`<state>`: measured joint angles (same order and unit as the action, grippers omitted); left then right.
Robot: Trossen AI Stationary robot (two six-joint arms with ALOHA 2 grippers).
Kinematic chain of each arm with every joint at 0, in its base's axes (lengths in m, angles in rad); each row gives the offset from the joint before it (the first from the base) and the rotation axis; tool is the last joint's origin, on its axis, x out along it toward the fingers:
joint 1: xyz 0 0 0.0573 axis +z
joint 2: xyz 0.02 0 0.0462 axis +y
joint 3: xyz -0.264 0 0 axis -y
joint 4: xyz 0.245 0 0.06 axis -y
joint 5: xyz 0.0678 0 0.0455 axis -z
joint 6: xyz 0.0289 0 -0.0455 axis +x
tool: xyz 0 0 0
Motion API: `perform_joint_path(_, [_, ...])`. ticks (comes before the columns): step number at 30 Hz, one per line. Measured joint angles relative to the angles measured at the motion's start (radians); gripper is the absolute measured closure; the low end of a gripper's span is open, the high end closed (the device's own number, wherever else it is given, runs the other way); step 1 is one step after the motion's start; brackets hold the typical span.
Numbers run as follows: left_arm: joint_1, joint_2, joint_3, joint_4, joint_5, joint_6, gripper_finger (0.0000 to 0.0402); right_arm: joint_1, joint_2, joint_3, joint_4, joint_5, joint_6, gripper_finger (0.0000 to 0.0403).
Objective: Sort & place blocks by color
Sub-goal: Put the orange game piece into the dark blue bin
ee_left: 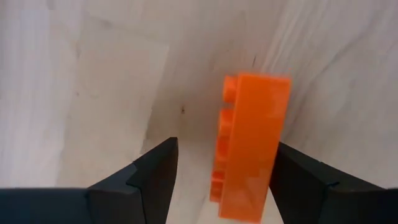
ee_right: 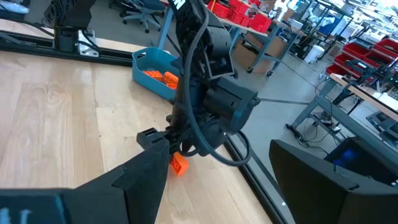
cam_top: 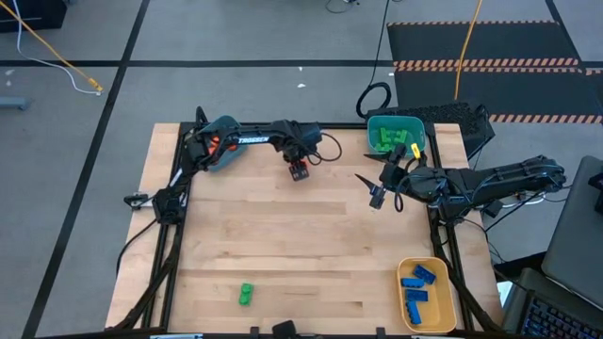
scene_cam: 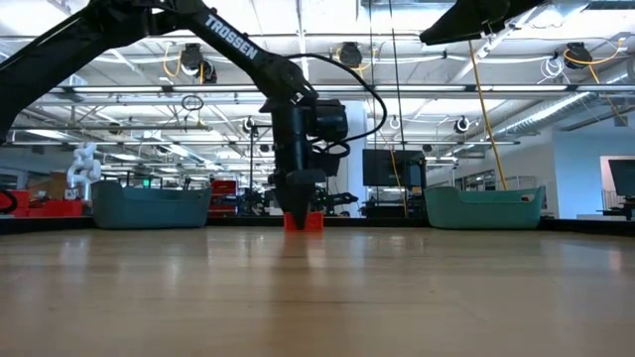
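The left tool (ee_left: 221, 165) stands released around an orange block (ee_left: 252, 146) at the counter's (cam_top: 283, 235) twelve o'clock edge. It looks light, rigid and slick; pinch its flat long sides. The right tool (cam_top: 377, 193) hangs open at two o'clock.

Rough tally: three bins on the table, a teal bin (cam_top: 224, 132) by the left arm, a green-teal bin (cam_top: 396, 125) at the far right and a yellow bin (cam_top: 426, 294) at the near right corner. Loose blocks: one orange block (cam_top: 300, 173) and one green block (cam_top: 246, 294). The yellow bin holds about four blue blocks (cam_top: 417, 281); the green pile (cam_top: 388, 139) can't be counted.
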<state>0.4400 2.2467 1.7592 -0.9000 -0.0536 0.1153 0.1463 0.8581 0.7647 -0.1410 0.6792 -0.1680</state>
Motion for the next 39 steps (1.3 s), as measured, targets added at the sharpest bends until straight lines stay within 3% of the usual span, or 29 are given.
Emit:
perform_joint_path(4, [-0.009,0.0,0.0,-0.049,-0.029,-0.002,0.0211,0.0,0.0,0.0,0.0,0.0,0.0,0.0133])
perform_joint_path(9, [-0.024,0.0,0.0,-0.111,-0.088,0.029,0.0315,0.0,0.0,0.0,0.0,0.0,0.0,0.0133])
perform_joint_path(16, [-0.012,-0.001,0.0,-0.129,-0.087,0.018,0.0313,0.0,0.0,0.0,-0.007,0.0,-0.001,0.0133])
perform_joint_path(25, [0.024,-0.031,-0.002,-0.283,-0.067,-0.006,0.0313,0.0,0.0,0.0,-0.029,0.0,-0.008,0.0133])
perform_joint_path(31, [0.049,-0.172,-0.001,-0.297,-0.067,-0.011,0.0313,0.0,0.0,0.0,-0.044,0.0,-0.005,0.0133])
perform_joint_path(39, [0.146,-0.398,-0.015,-0.457,-0.26,-0.113,0.0313,0.0,0.0,0.0,-0.085,0.0,0.032,0.0133])
